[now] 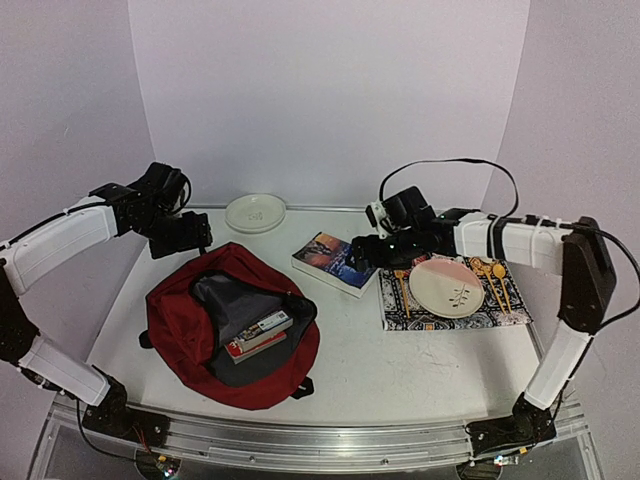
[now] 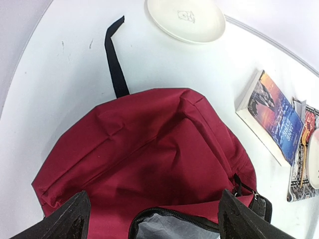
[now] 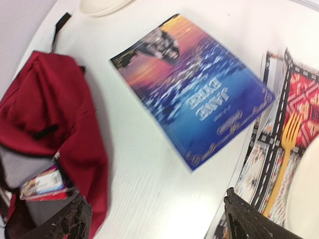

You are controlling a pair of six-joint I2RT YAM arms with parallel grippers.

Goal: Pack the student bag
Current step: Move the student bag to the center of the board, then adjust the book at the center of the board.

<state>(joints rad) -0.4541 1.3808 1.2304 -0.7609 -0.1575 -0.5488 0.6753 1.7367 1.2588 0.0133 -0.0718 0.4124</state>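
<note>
Above student bag (image 1: pixel 175 320), left fingers (image 2: pixel 65 221) apparently wide

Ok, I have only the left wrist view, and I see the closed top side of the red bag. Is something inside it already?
Observer: Yes. From the top view the bag lies open, and two flat things, likely books, rest on its grey lining.
Operator: And the right pincer, where is it?
Observer: The right pincer hangs open at the edge of the blue book nearest the mat. I cannot tell if it touches.
Operator: I see only a rim of a plate on that mat. Is something on it?
Observer: No, the plate is bare. A yellow fork lies on the mat between it and the blue book.
</note>
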